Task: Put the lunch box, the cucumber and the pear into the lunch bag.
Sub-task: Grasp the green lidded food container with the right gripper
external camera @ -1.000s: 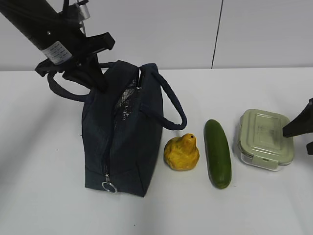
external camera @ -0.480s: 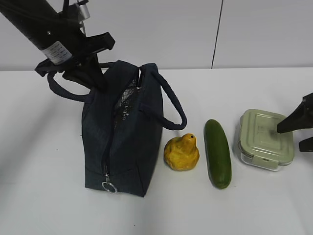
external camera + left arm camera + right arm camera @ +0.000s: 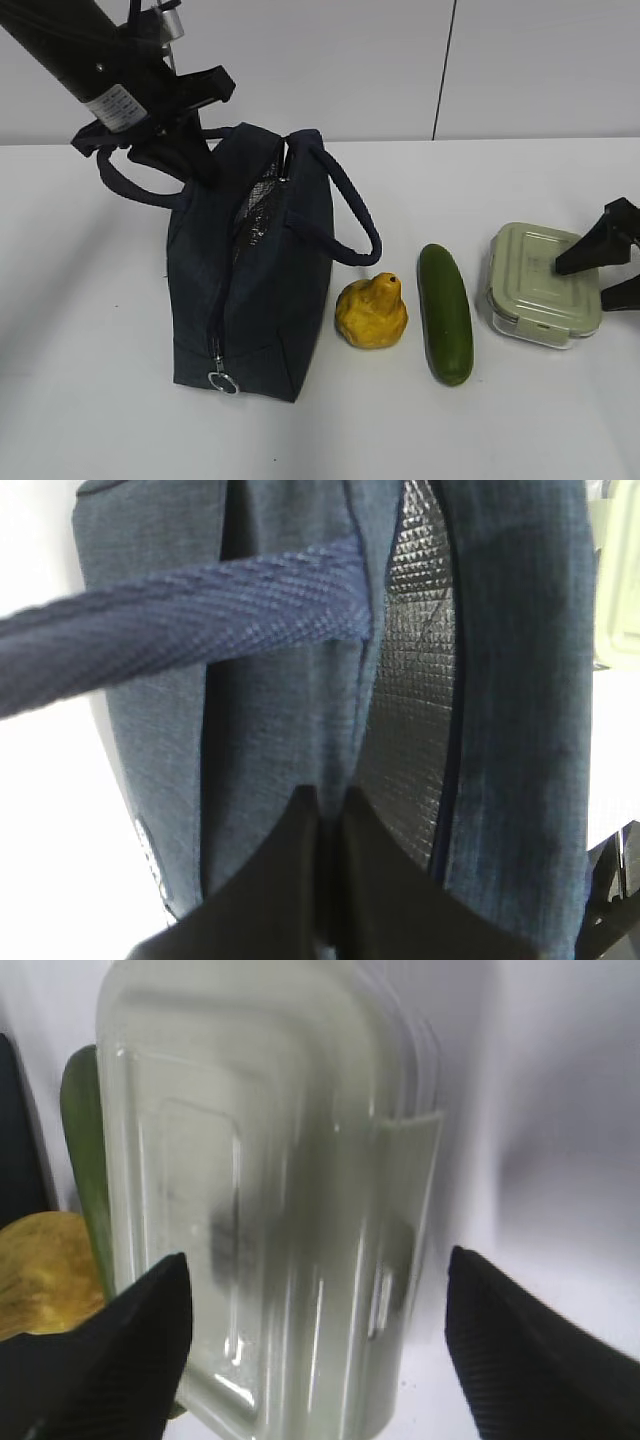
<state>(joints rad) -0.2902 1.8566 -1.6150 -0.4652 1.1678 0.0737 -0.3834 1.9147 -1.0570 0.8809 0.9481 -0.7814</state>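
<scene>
The navy lunch bag [image 3: 255, 290] stands at the left with its top unzipped, silver lining [image 3: 415, 680] showing. My left gripper [image 3: 192, 165] is shut on the bag's left rim and holds the mouth apart; its fingertips [image 3: 330, 802] pinch the fabric below a loop handle [image 3: 180, 620]. The yellow-orange pear [image 3: 372, 313], the dark green cucumber [image 3: 445, 312] and the sage-lidded lunch box [image 3: 543, 283] lie in a row to the right of the bag. My right gripper [image 3: 582, 286] is open at the box's right side; its fingers straddle the box [image 3: 270, 1160], gripper midpoint [image 3: 315, 1285].
The bag's zipper ring pull [image 3: 223, 382] hangs at its near end. The second handle [image 3: 350, 215] arches toward the pear. In the right wrist view the cucumber [image 3: 82, 1150] and the pear [image 3: 40, 1270] show beyond the box. The white table [image 3: 80, 350] lies all around.
My right gripper has moved left from the frame's edge until its open fingers reach over the lunch box. The left gripper and the bag have not moved.
</scene>
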